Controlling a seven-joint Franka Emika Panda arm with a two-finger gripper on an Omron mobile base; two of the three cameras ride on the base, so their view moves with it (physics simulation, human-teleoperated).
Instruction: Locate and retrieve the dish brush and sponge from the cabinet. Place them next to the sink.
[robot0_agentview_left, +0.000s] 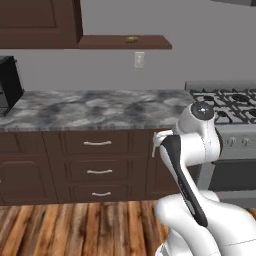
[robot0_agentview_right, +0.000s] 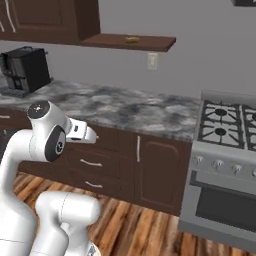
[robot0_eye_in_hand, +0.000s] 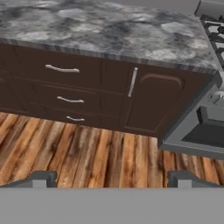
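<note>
The dark brown wall cabinet (robot0_agentview_left: 40, 22) (robot0_agentview_right: 50, 20) hangs at the upper left, door shut, and a thin shelf board (robot0_agentview_left: 150, 43) (robot0_agentview_right: 155, 44) juts out to its right. A small yellow-olive lump, the sponge (robot0_agentview_left: 131, 39) (robot0_agentview_right: 132, 38), lies on that board. The dish brush and the sink are out of view. My gripper (robot0_eye_in_hand: 113, 179) is open with nothing between its fingertips (robot0_eye_in_hand: 41, 178). It hangs low in front of the base cabinets, far below the shelf, and looks at the drawers and floor.
A grey marbled counter (robot0_agentview_left: 100, 107) (robot0_agentview_right: 125, 107) (robot0_eye_in_hand: 109, 30) runs over base drawers with silver handles (robot0_agentview_left: 97, 143) (robot0_eye_in_hand: 62, 69). A black appliance (robot0_agentview_left: 7, 85) (robot0_agentview_right: 27, 67) stands on its left end. A stove (robot0_agentview_left: 230, 105) (robot0_agentview_right: 225, 120) is at the right. Wooden floor lies below.
</note>
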